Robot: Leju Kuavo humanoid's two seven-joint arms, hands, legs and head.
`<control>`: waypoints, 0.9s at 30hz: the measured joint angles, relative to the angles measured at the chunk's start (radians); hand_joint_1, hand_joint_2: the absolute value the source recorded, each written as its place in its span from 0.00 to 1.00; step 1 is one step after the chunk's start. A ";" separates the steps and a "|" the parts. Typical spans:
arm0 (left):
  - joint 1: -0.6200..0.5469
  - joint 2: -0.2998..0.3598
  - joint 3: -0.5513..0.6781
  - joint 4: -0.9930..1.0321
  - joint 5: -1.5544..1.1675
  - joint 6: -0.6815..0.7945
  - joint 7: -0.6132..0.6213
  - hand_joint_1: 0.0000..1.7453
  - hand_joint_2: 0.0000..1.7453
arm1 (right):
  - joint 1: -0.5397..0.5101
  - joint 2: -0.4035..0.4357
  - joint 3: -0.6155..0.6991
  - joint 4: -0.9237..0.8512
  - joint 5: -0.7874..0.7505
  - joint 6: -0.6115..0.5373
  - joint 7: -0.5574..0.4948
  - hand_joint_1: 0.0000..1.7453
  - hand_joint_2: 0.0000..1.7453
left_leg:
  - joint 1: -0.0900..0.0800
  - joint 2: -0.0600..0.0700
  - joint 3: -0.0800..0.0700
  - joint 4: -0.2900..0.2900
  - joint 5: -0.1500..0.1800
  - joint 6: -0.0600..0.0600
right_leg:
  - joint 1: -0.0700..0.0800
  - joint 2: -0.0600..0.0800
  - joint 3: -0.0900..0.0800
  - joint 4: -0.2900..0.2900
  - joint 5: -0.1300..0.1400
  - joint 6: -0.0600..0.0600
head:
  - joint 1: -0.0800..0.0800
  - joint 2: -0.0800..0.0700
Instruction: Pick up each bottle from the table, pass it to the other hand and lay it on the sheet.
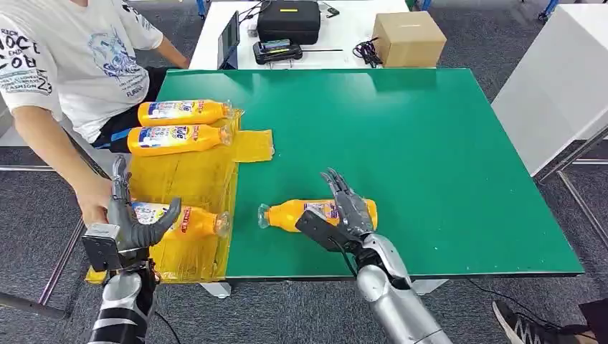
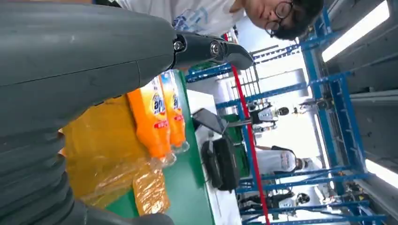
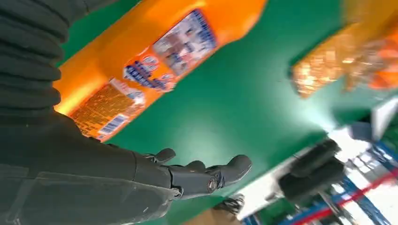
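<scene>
An orange bottle (image 1: 315,213) lies on its side on the green counter (image 1: 430,158), long axis across the robot's front, cap toward the yellow sheet (image 1: 193,179). The right hand (image 1: 344,211) hovers over it, fingers apart, empty. The left hand (image 1: 133,215) is spread, holding nothing, above a third bottle (image 1: 190,221) on the sheet.

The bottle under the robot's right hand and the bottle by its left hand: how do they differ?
The bottle on the green table lies on bare mat, under the right hand. The bottle on the yellow sheet lies behind the raised left hand. Both are orange, lying sideways.
</scene>
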 measured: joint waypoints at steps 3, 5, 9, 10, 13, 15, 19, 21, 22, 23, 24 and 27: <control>0.000 -0.005 -0.003 0.007 -0.010 -0.006 0.001 0.00 1.00 | -0.033 -0.008 0.000 0.067 -0.002 0.017 0.006 0.00 1.00 | 0.000 0.000 0.000 0.000 0.000 0.000 | 0.000 0.000 0.000 0.000 0.000 0.000 | 0.000 0.000; 0.000 -0.008 -0.005 0.012 -0.010 -0.008 0.001 0.00 1.00 | -0.045 -0.012 0.000 0.096 -0.002 0.017 0.007 0.00 1.00 | 0.000 0.000 0.000 0.000 0.000 0.000 | 0.000 0.000 -0.001 0.000 0.000 0.000 | 0.000 0.000; -0.001 -0.010 -0.005 0.021 -0.013 -0.010 0.001 0.00 1.00 | -0.061 -0.018 0.000 0.132 -0.005 0.029 0.007 0.00 1.00 | 0.000 0.000 -0.001 0.000 0.000 0.000 | 0.000 0.000 -0.001 0.000 0.000 0.000 | 0.000 0.000; -0.001 -0.010 -0.006 0.023 -0.016 -0.013 0.002 0.00 1.00 | -0.065 -0.018 0.000 0.141 -0.010 0.039 0.008 0.00 1.00 | 0.000 0.000 -0.001 0.000 0.000 0.000 | 0.000 0.000 -0.001 0.000 0.000 0.000 | 0.000 0.000; -0.009 -0.010 -0.011 0.043 -0.030 -0.015 0.002 0.00 1.00 | -0.083 -0.018 0.001 0.187 -0.019 0.068 0.008 0.00 1.00 | 0.000 0.000 -0.002 0.000 0.000 0.000 | 0.000 0.000 -0.001 0.000 0.000 0.000 | 0.000 0.000; -0.018 -0.011 -0.015 0.065 -0.034 -0.019 0.002 0.00 1.00 | -0.107 -0.017 0.007 0.230 -0.021 0.080 0.006 0.00 1.00 | 0.000 0.000 -0.001 0.000 0.000 0.000 | 0.000 0.000 -0.001 0.000 0.000 0.000 | 0.000 0.000; -0.041 -0.014 -0.027 0.113 -0.038 -0.029 0.002 0.00 1.00 | -0.175 -0.016 0.032 0.327 -0.029 0.111 0.002 0.00 1.00 | 0.000 0.000 0.000 0.000 0.000 0.000 | 0.000 0.000 -0.001 0.000 0.001 0.001 | 0.000 0.000; -0.049 -0.016 -0.032 0.132 -0.038 -0.030 0.002 0.00 1.00 | -0.204 -0.016 0.045 0.367 -0.032 0.124 0.002 0.00 1.00 | 0.000 0.001 0.000 0.000 0.001 0.001 | 0.000 0.000 0.000 0.000 0.001 0.001 | 0.000 0.000; -0.053 -0.016 -0.033 0.140 -0.038 -0.031 0.002 0.00 1.00 | -0.217 -0.016 0.051 0.383 -0.034 0.131 0.002 0.00 1.00 | 0.000 0.001 0.000 0.000 0.001 0.001 | 0.000 0.000 0.000 0.000 0.001 0.001 | 0.000 0.000; -0.059 -0.016 -0.034 0.150 -0.036 -0.034 0.003 0.00 1.00 | -0.233 -0.016 0.058 0.405 -0.036 0.148 0.002 0.00 1.00 | 0.000 0.001 0.001 0.000 0.001 0.001 | 0.000 0.000 0.000 0.000 0.001 0.001 | 0.000 0.000; -0.065 -0.016 -0.036 0.160 -0.035 -0.036 0.003 0.00 1.00 | -0.249 -0.016 0.066 0.425 -0.037 0.167 0.002 0.00 1.00 | 0.000 0.001 0.001 0.000 0.001 0.001 | 0.000 0.001 0.000 0.000 0.001 0.001 | 0.000 0.000; -0.078 -0.017 -0.040 0.184 -0.033 -0.037 0.003 0.00 1.00 | -0.290 -0.016 0.087 0.473 -0.037 0.199 0.003 0.00 1.00 | 0.000 0.001 0.003 0.000 0.001 0.001 | 0.000 0.001 0.002 0.000 0.001 0.001 | 0.000 0.000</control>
